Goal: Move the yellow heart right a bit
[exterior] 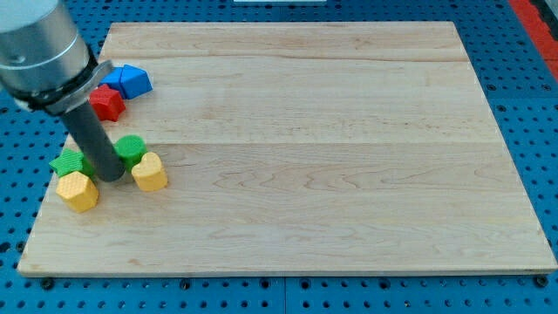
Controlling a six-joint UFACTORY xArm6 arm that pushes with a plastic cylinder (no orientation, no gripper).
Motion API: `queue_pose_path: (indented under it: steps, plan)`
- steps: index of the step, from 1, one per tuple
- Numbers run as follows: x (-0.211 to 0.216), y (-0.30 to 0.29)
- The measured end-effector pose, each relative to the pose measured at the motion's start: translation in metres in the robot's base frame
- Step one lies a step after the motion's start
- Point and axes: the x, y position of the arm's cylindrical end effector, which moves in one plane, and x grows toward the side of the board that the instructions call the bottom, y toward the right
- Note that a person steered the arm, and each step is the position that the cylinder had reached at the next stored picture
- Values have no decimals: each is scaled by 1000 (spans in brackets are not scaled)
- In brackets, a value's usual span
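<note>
The yellow heart (150,172) lies near the board's left edge, in the lower left of the view. My tip (110,177) rests on the board just left of the heart, very close to it. A green block (131,149) sits right above the heart and beside the rod. A second green block (67,162) lies left of the rod. A yellow block (78,191), roughly hexagonal, lies below and left of my tip.
A red block (107,103) and a blue block (131,81) sit at the upper left, next to the arm's grey body (39,48). The wooden board (305,157) lies on a blue perforated table.
</note>
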Motion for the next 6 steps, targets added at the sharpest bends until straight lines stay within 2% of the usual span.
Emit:
queue_pose_path:
  steps: [2,3,4,5,6]
  plan:
    - [-67,33]
    - [-98,73]
    - [-95,87]
    - [-45,45]
    - [-27,12]
